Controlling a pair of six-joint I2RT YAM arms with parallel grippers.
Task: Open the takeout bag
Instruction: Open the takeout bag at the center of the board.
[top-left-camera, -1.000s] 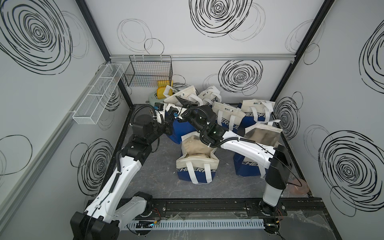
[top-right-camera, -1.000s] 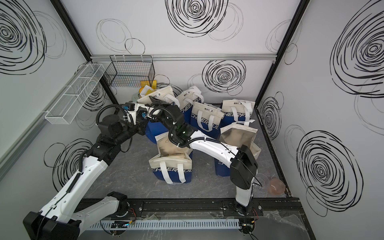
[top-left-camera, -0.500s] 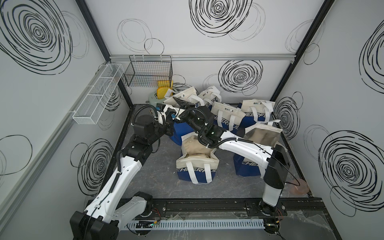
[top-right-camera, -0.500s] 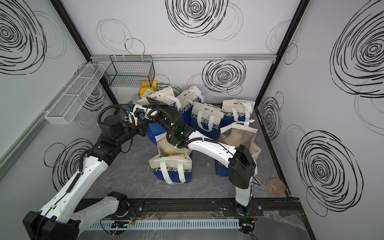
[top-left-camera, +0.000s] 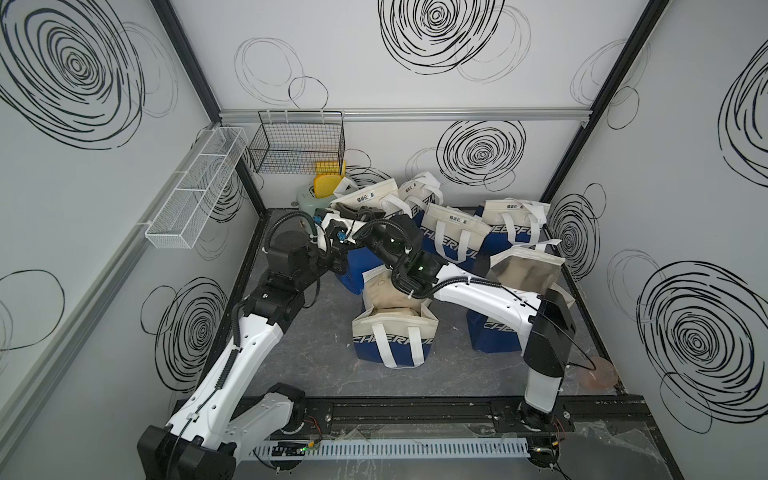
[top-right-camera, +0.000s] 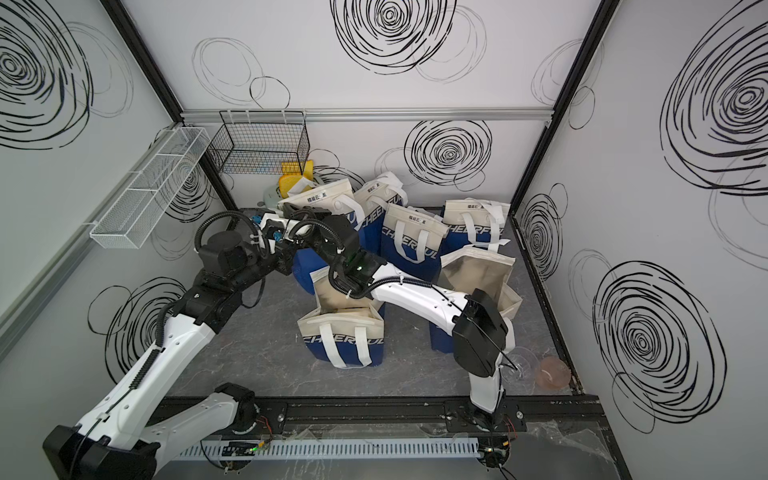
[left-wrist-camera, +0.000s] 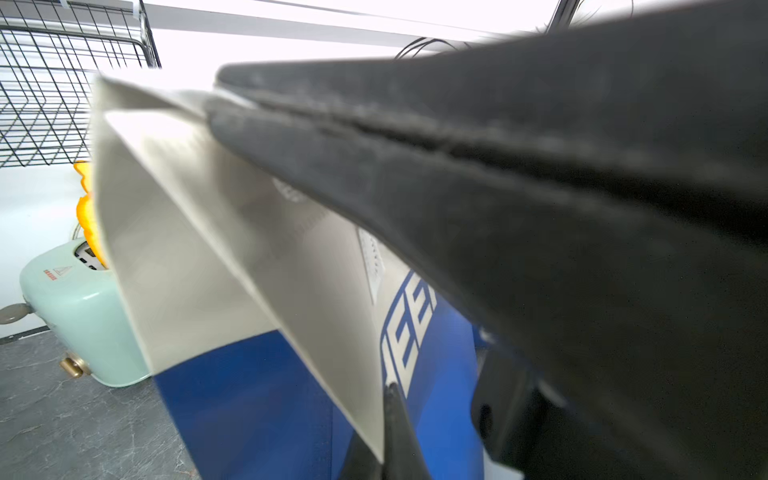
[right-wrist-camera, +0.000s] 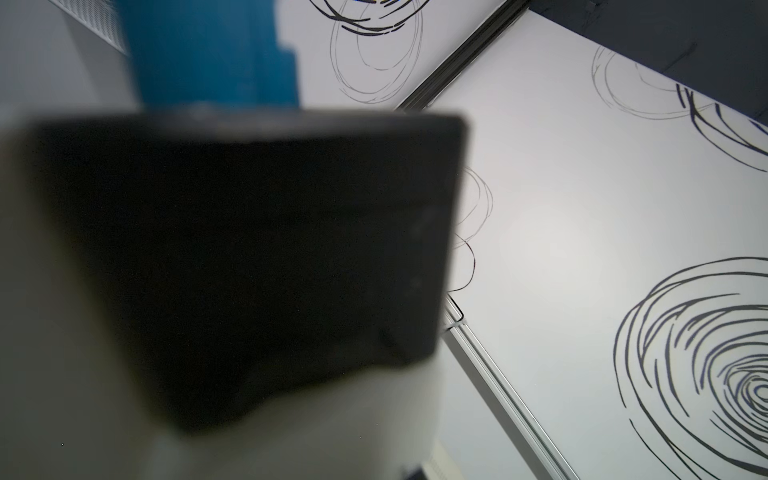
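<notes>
left wrist view puts us right at the takeout bag (left-wrist-camera: 232, 257), which stands just beside the toaster (left-wrist-camera: 79, 316). we see the left gripper (left-wrist-camera: 216, 104) with its fingers pressed together on the bag's top edge. the right gripper (right-wrist-camera: 249, 141) is closed as well, seemingly on cream material of the same bag, a little farther from the toaster. we judge both holds are made, but the mouth looks flat. pulling the two sides apart is what is left.
</notes>
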